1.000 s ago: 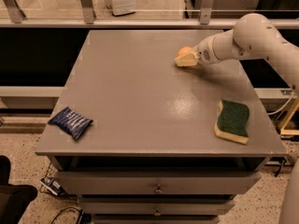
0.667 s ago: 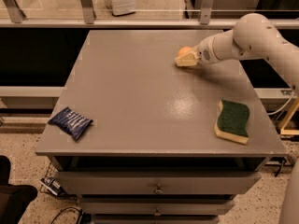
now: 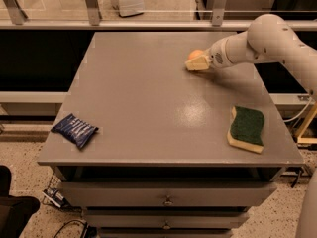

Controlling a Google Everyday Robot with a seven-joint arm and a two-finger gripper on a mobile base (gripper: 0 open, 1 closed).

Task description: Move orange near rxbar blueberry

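**Orange at the gripper, bar at the front corner**

Upper right of centre on the grey table [image 3: 143, 93]: orange [image 3: 195, 54], partly hidden behind the pale gripper [image 3: 197, 64], reached in from the right edge. Clamped or merely alongside: cannot tell. Lower left, near the table's front corner: rxbar blueberry [image 3: 75, 130], lying flat, well apart from the orange. Lower right: sponge [image 3: 246, 128], green side up, off the line between the two.

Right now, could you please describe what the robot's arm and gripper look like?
The arm is smooth, glossy white, built of thick rounded tubes with a bulbous joint. Its wrist narrows to a cone bearing a small dark dotted patch. The gripper, at the far right of the table by the orange, is a blocky cream-yellow piece. No loose cables or sleeves show.
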